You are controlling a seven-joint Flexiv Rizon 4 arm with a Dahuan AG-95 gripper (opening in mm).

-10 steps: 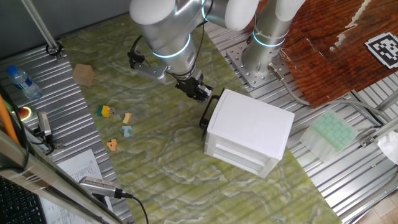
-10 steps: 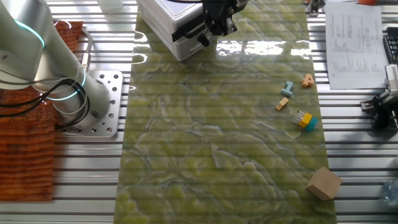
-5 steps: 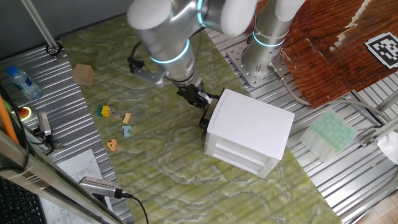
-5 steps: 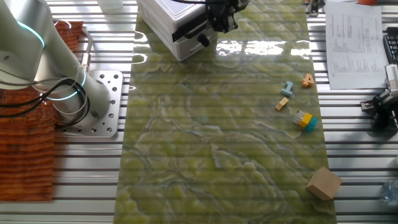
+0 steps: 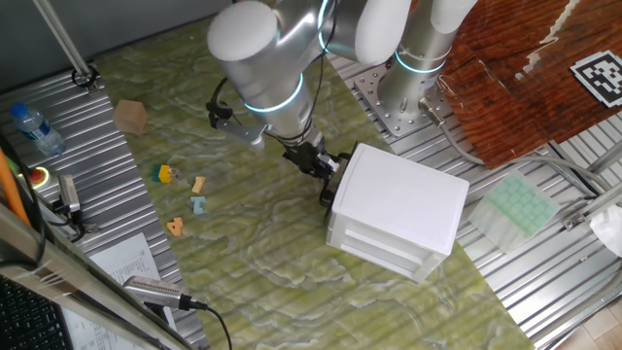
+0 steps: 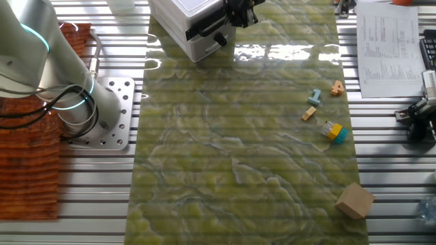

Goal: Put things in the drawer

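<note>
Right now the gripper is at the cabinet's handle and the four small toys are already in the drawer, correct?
Not quite. The gripper is at the cabinet's handle, but the toys lie out on the green mat, well apart from the cabinet. Both fixed views show this.

Bright, even overhead light; glare streaks the green mat (image 6: 286, 53); sharp focus.

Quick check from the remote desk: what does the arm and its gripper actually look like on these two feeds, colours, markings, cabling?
The arm is built of fat, rounded silver-grey segments with glowing cyan rings at the joints. Its cylindrical base stands on a perforated metal plate bolted to the slatted bench. The gripper is small, black and blocky, with thin black cables looping from the wrist. No lettering is readable on either feed.
</note>
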